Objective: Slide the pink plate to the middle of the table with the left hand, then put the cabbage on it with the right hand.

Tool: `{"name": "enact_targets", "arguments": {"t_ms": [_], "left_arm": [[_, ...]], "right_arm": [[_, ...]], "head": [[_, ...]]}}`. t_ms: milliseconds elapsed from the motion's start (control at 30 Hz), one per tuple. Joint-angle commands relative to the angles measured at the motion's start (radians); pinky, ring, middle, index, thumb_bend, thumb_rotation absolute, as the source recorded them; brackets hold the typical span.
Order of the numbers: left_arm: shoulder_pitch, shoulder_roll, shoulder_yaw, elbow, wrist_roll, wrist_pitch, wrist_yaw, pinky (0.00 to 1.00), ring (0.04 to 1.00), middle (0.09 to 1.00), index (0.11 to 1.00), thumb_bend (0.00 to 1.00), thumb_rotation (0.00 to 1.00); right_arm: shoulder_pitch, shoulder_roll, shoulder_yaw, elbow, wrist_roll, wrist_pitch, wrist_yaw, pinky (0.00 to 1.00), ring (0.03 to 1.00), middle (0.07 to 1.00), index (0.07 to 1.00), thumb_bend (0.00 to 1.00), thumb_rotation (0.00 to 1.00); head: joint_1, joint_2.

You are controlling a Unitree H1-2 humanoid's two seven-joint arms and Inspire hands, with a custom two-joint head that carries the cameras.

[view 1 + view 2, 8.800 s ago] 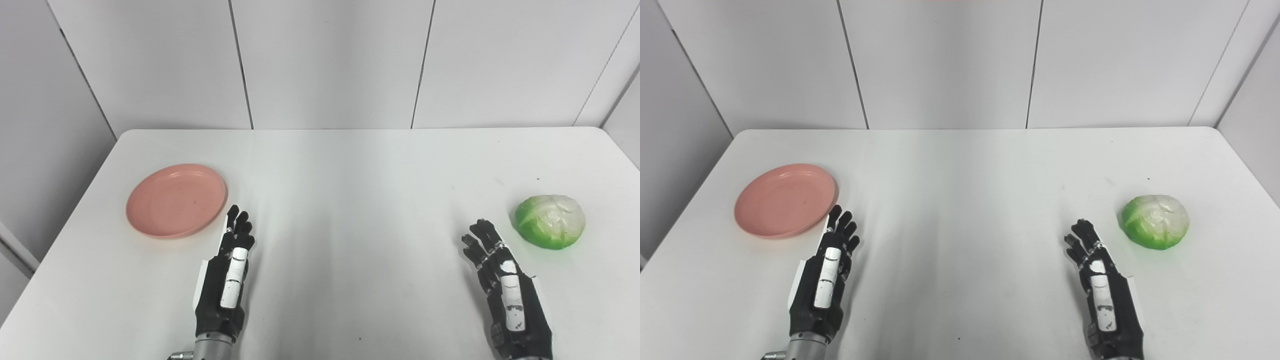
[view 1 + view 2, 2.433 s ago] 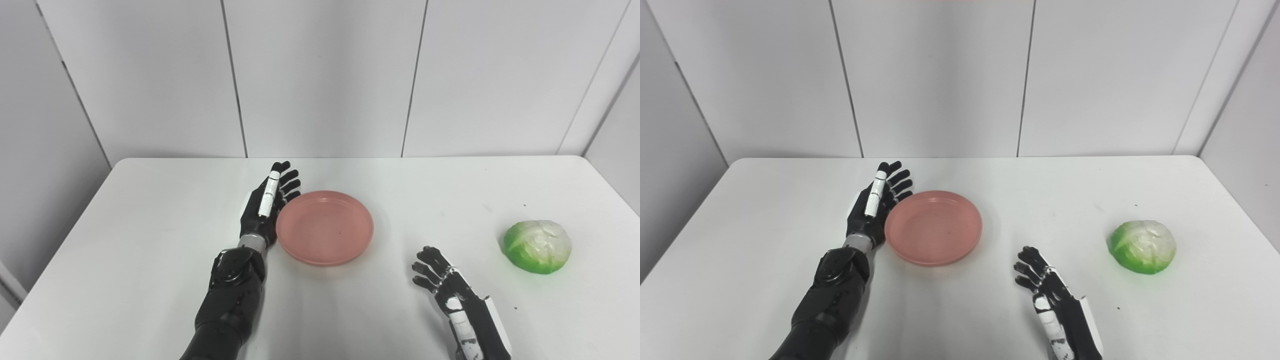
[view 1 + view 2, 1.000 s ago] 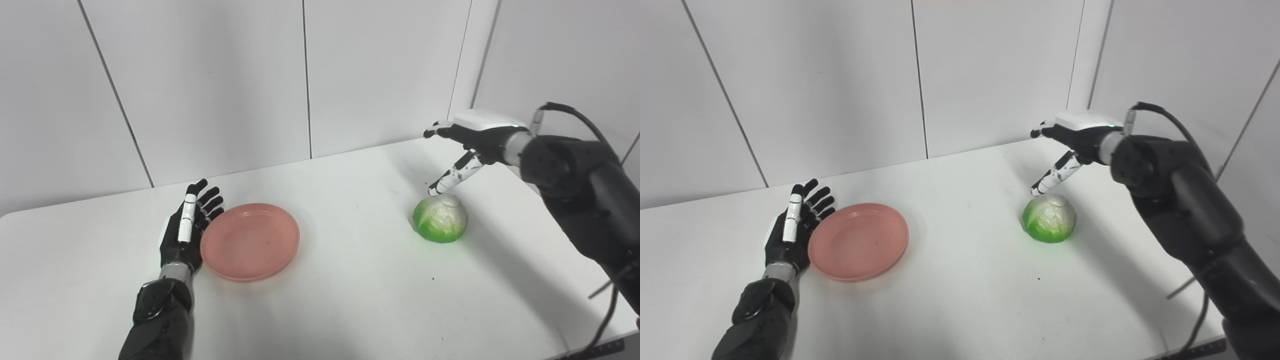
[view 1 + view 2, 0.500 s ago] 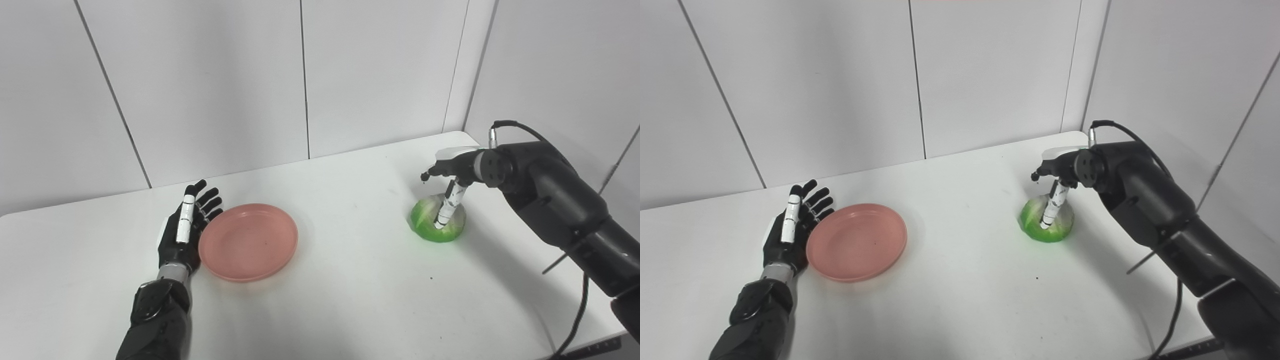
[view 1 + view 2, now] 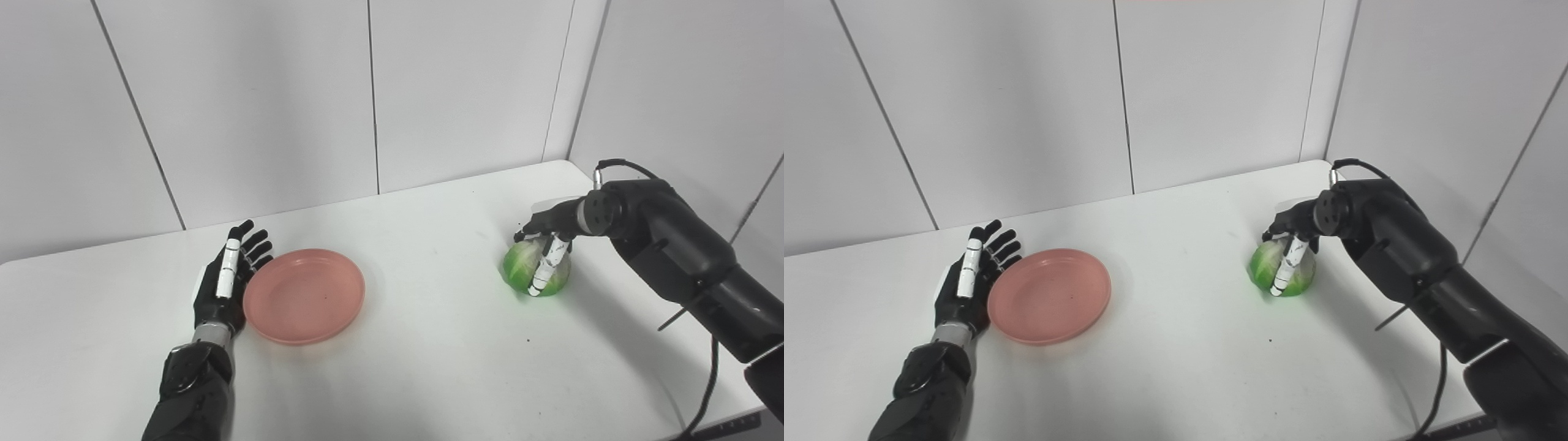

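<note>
A plain white tabletop [image 5: 429,367] with rounded corners carries everything, and behind it stand pale grey wall panels [image 5: 257,104] split by thin dark vertical seams, with another panelled wall meeting them in a corner on the right. The left hand [image 5: 225,283] rests on its edge on the tabletop with its fingers apart and slightly curled, holding nothing; its black back carries a white strip along one finger. Just to its right, with the rim touching or almost touching the fingers, sits the plate [image 5: 304,295], a round, shallow, salmon-pink dish with a raised edge and nothing in it. Well off to the right of that hand, the right hand [image 5: 547,245] comes down from above onto the cabbage [image 5: 525,272], its fingers curled over the top and a black-and-white finger running down the front face, so it is closing in on the cabbage. The cabbage is a small rounded head, bright green around the lower part and whitish on top, directly under that hand and resting on the tabletop. A black cable [image 5: 704,392] hangs beside the right forearm [image 5: 686,257].
</note>
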Motion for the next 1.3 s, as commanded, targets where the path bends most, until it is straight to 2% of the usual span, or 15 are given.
{"name": "enact_targets", "arguments": {"t_ms": [0,333,400,433,467,567,600,633,733,767,800,833,867,1000,1267], "left_arm": [[0.077,0.003,0.0,0.046,0.007,0.099,0.024,0.79,0.825,0.817,0.835,0.71,0.79],[0.09,0.005,0.001,0.018,0.003,0.116,0.021,0.8,0.823,0.816,0.838,0.7,0.79],[0.092,0.005,0.0,0.016,0.003,0.117,0.02,0.8,0.818,0.811,0.839,0.69,0.79],[0.092,0.004,-0.001,0.018,0.004,0.114,0.021,0.8,0.817,0.81,0.84,0.69,0.79],[0.092,0.004,-0.001,0.019,0.004,0.112,0.021,0.8,0.818,0.812,0.839,0.69,0.79],[0.092,0.003,0.0,0.019,0.003,0.116,0.025,0.8,0.812,0.804,0.838,0.7,0.79],[0.093,0.003,0.0,0.017,0.003,0.117,0.026,0.8,0.812,0.804,0.838,0.7,0.79],[0.094,0.002,0.0,0.015,0.003,0.117,0.026,0.8,0.811,0.806,0.837,0.7,0.79],[0.095,0.003,-0.001,0.015,0.003,0.118,0.024,0.8,0.815,0.811,0.84,0.7,0.79],[0.095,0.003,-0.001,0.016,0.003,0.116,0.023,0.8,0.817,0.812,0.841,0.7,0.79],[0.095,0.003,-0.001,0.017,0.003,0.115,0.023,0.8,0.816,0.809,0.839,0.7,0.79],[0.095,0.004,-0.002,0.019,0.005,0.112,0.025,0.79,0.813,0.808,0.835,0.7,0.79],[0.094,0.003,-0.002,0.02,0.005,0.112,0.026,0.78,0.81,0.806,0.833,0.7,0.79],[0.092,0.002,-0.002,0.022,0.004,0.113,0.025,0.79,0.809,0.806,0.832,0.7,0.79],[0.09,-0.002,-0.009,0.019,0.01,0.112,0.032,0.8,0.817,0.816,0.843,0.7,0.79]], "right_arm": [[-0.015,-0.006,-0.021,-0.002,0.008,-0.004,-0.053,0.81,0.948,0.971,0.903,1.0,0.32],[0.044,0.016,0.02,0.029,0.007,-0.023,-0.165,0.77,0.937,0.987,0.889,1.0,0.33],[0.054,0.018,0.021,0.03,0.011,-0.028,-0.19,0.76,0.941,0.993,0.876,1.0,0.31],[0.072,0.024,0.005,0.032,0.031,-0.048,-0.228,0.75,0.941,0.995,0.873,1.0,0.3],[0.09,0.029,-0.012,0.034,0.051,-0.07,-0.27,0.73,0.913,0.976,0.851,1.0,0.28],[0.142,0.048,-0.065,0.034,0.102,-0.133,-0.395,0.62,0.739,0.817,0.773,1.0,0.21],[0.16,0.057,-0.082,0.037,0.115,-0.152,-0.435,0.62,0.734,0.813,0.771,1.0,0.21],[0.171,0.062,-0.091,0.04,0.124,-0.164,-0.462,0.58,0.675,0.749,0.749,0.97,0.18],[0.188,0.059,-0.081,0.049,0.127,-0.218,-0.516,0.51,0.574,0.645,0.705,0.9,0.12],[0.188,0.055,-0.068,0.05,0.119,-0.229,-0.52,0.47,0.529,0.598,0.672,0.86,0.09],[0.186,0.053,-0.059,0.054,0.116,-0.235,-0.517,0.44,0.5,0.528,0.604,0.7,0.05],[0.184,0.051,-0.052,0.056,0.118,-0.237,-0.511,0.37,0.439,0.511,0.567,0.59,0.02],[0.181,0.05,-0.047,0.057,0.12,-0.233,-0.501,0.33,0.409,0.508,0.549,0.54,0.01],[0.168,0.035,-0.025,0.046,0.125,-0.229,-0.464,0.28,0.382,0.503,0.55,0.51,0.0],[0.091,0.007,-0.01,-0.004,0.144,-0.222,-0.372,0.31,0.392,0.511,0.526,0.51,0.0]], "head": [[0.003,0.006],[0.001,0.019],[0.001,0.019],[0.001,0.019],[0.001,0.019],[0.005,0.025],[0.005,0.026],[0.005,0.026],[0.003,0.029],[0.003,0.029],[0.003,0.029],[0.003,0.029],[0.003,0.029],[0.005,0.029],[0.015,0.031]]}}
